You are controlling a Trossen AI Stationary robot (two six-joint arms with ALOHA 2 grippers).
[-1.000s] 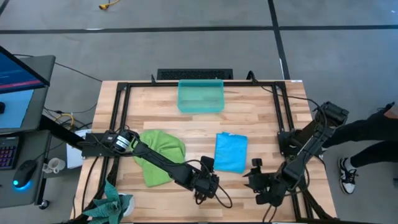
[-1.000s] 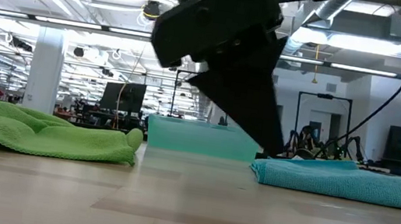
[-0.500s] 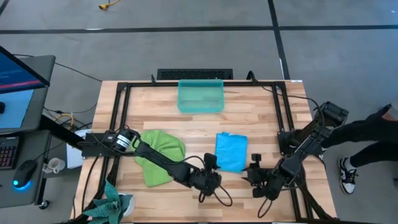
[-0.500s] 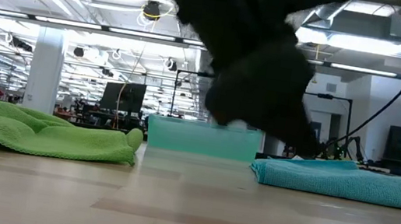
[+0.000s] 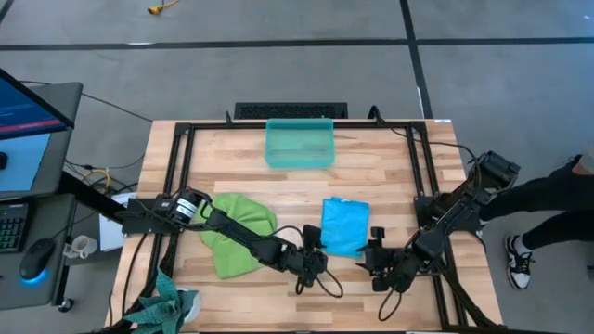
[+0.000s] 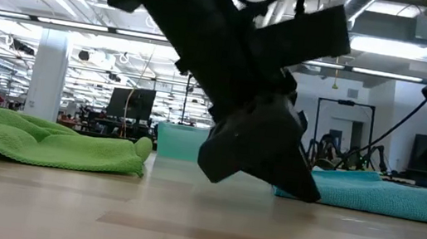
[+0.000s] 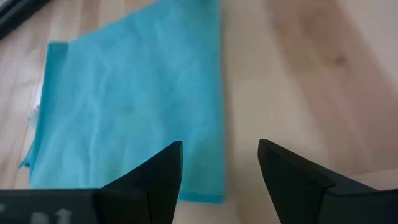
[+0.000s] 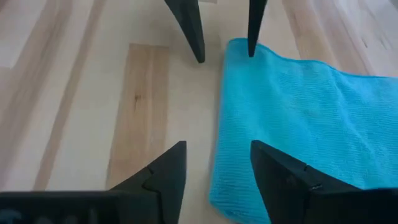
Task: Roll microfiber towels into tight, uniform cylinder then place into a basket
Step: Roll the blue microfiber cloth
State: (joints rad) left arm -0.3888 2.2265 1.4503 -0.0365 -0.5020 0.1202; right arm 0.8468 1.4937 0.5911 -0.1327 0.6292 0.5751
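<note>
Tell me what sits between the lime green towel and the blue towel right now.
In the high view, only bare table and the left arm's open claw separate the lime green towel from the blue towel.

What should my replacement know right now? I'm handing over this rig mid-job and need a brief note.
Left gripper: open, low at the near left corner of the blue towel, holding nothing.
Right gripper: open, low at that towel's near right corner, holding nothing.
Blue towel: flat, folded, front centre. Green towel: crumpled, unrolled, to its left.
Basket: at the far edge; no towel in it.
Done: nothing rolled yet.
Left: roll both towels tightly and place them in the basket.
</note>
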